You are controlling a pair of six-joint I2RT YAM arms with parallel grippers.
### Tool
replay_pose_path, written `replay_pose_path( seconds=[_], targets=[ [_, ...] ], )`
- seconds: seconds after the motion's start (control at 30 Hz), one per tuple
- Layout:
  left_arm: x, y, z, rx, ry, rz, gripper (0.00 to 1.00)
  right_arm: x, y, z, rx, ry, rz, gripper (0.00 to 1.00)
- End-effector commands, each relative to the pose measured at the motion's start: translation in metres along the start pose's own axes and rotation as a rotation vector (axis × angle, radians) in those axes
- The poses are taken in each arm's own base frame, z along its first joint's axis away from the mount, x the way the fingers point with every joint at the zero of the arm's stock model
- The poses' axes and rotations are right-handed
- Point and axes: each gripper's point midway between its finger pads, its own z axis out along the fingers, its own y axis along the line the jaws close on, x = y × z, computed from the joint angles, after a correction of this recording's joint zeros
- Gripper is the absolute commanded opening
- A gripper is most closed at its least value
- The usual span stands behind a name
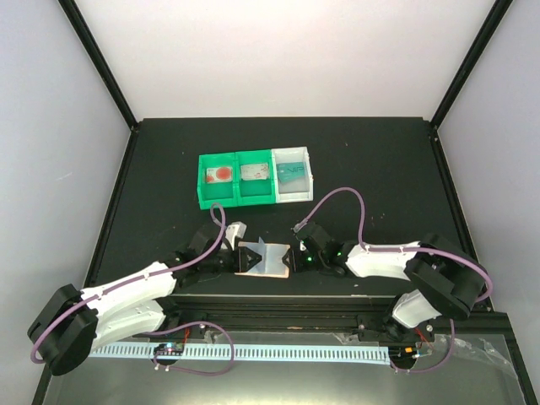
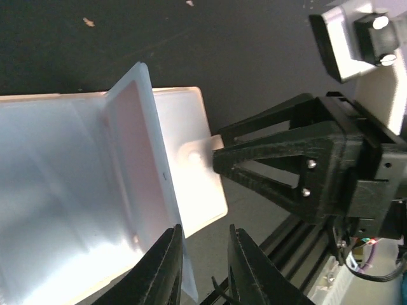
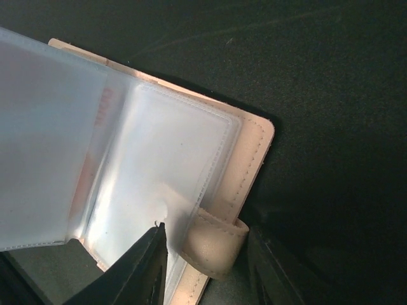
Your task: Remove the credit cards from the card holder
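You are working on the sleeves of the open card holder, lying at lower centre of the overhead view. Your left pincer is standing released beside a clear sleeve. Your right pincer is straddling the side tab; it is not clenching yet. Next, you are likely needing a steady hold-down and a pinch on a card edge.

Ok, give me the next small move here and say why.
Probably close the left end effector on the upright clear sleeve. The sleeve's lower corner already sits between its parted fingers. The right end effector straddles the tab of the holder, so the holder looks steadied. Gripping the sleeve should let it be lifted or turned.
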Motion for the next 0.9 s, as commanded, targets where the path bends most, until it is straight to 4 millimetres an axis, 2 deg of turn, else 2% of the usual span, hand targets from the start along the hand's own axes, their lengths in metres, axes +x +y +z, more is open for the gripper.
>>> replay_pose_path(
  seconds=[0.0,0.17,0.33,0.47,0.6,0.87],
  targets=[
    [-0.006,-0.021,-0.001,0.092,-0.015,0.003,0.23,0.002,-0.008,-0.004,0.034,-0.006,0.001,0.37],
    [-0.008,-0.027,-0.001,0.117,-0.016,-0.002,0.24,-0.004,-0.003,-0.016,0.021,-0.034,0.004,0.39],
    [-0.007,-0.027,0.003,0.127,-0.012,-0.009,0.24,-0.014,0.016,-0.028,-0.056,-0.062,0.012,0.41],
    [-0.005,-0.026,0.009,0.133,0.009,-0.021,0.24,-0.017,0.034,-0.030,-0.149,-0.066,0.036,0.41],
    [-0.005,-0.023,0.009,0.114,0.002,-0.025,0.26,-0.017,0.040,-0.028,-0.187,-0.064,0.051,0.40],
    [-0.011,0.011,-0.002,-0.045,-0.058,-0.031,0.53,-0.012,0.050,-0.020,-0.230,-0.014,0.055,0.37]
  ],
)
